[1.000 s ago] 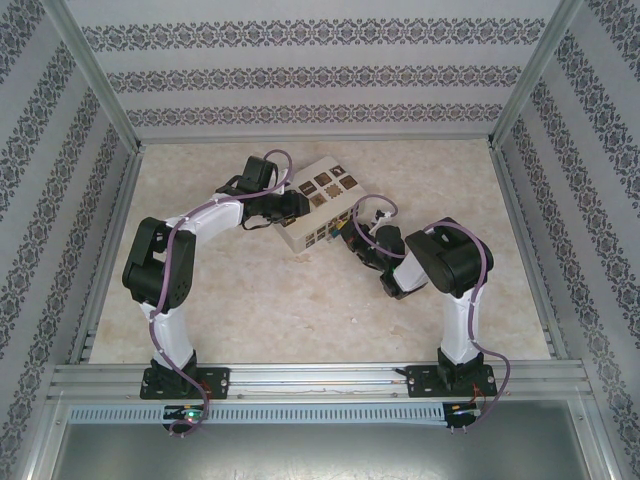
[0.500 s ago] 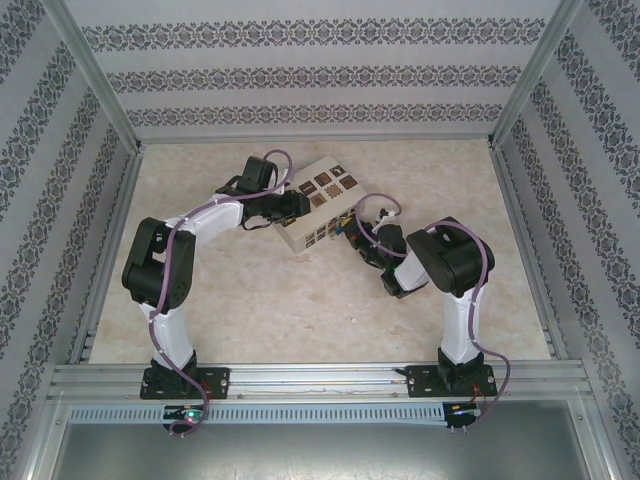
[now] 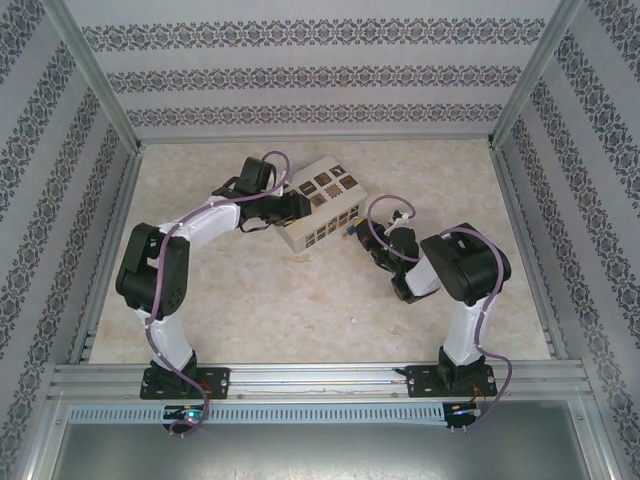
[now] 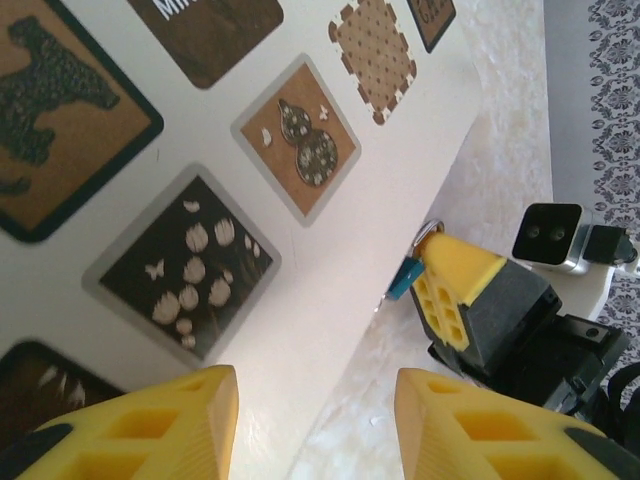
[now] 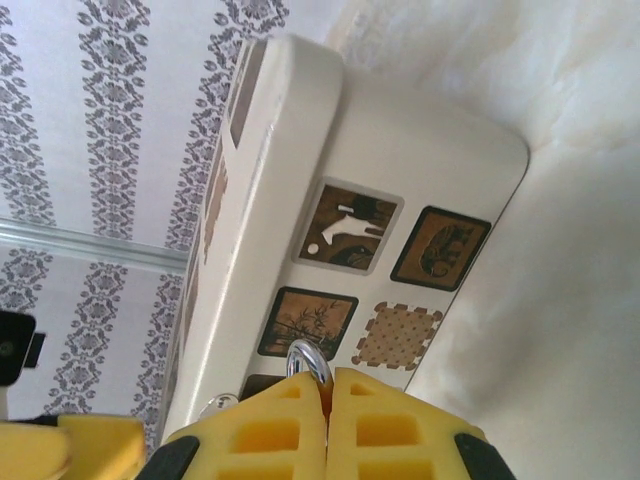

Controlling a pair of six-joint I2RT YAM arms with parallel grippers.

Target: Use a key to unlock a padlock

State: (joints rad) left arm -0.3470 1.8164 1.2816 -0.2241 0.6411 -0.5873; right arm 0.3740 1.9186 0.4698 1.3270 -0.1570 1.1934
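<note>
A pale marbled table stands inside walls papered with dark floral bands, with an aluminium rail along its near edge. A beige box with brown picture tiles lies past the table's middle. The left gripper hangs over the box top, fingers spread wide with nothing between them. The right gripper has its yellow fingers pressed together on the padlock (teal body, silver loop poking out at the tips). The padlock is just beside the box's side, at about 4 o'clock of the box in the top view.
</note>
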